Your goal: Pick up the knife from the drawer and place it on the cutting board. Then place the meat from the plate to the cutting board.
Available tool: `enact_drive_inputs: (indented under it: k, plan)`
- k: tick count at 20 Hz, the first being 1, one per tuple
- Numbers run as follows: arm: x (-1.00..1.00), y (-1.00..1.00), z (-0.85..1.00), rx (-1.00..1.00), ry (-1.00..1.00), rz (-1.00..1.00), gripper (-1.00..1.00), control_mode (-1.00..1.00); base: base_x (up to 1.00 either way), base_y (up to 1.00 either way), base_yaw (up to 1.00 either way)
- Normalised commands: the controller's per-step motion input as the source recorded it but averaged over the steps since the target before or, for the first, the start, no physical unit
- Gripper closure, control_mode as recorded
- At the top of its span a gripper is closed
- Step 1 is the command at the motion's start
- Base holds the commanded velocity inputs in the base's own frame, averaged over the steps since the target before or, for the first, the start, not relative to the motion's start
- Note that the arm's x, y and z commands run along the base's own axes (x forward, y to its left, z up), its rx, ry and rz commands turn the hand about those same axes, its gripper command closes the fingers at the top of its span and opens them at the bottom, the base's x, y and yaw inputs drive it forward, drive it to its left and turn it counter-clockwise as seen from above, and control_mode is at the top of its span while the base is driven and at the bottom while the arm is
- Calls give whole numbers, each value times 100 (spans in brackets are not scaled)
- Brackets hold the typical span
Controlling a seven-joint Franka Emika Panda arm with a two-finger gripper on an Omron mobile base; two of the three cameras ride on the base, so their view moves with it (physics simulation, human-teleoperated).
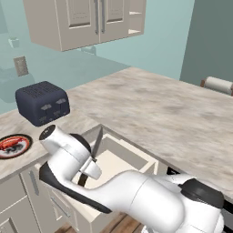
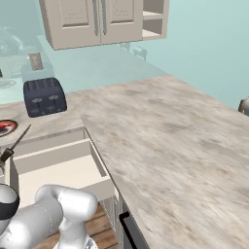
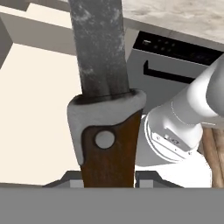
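Note:
My gripper (image 3: 109,181) is shut on the dark brown handle of the knife (image 3: 107,131), whose grey blade points up and away from the hand. In the left base view the gripper (image 1: 92,161) holds the knife (image 1: 97,144) above the open cream drawer (image 1: 122,160). The right base view has the knife (image 2: 17,140) tilted at the far left, over the drawer (image 2: 58,170). The meat (image 1: 10,144) lies on the dark-rimmed plate (image 1: 28,142) on the counter at the left; plate (image 2: 12,126) and meat (image 2: 4,127) also sit at the picture's left edge. The cutting board is out of view.
A dark blue toaster (image 1: 42,103) stands on the marble counter (image 1: 159,113) behind the plate. Wall cabinets (image 1: 86,20) hang above. A paper towel roll (image 1: 218,84) lies at the far right. A grey appliance front (image 3: 175,57) sits right of the drawer.

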Motion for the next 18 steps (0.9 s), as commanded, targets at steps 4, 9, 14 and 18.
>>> enact_drive_inputs:
  k: [4,9,14,18]
  plan:
    - [-6,14,0,-2,-2,0,100,-100,0,0,0]
    - [0,-60,24,8,8,0,100,-100,0,0,0]
    - [15,-99,11,15,6,0,100,-100,0,0,0]
    - [1,-100,5,26,1,5,100,-100,0,0,0]
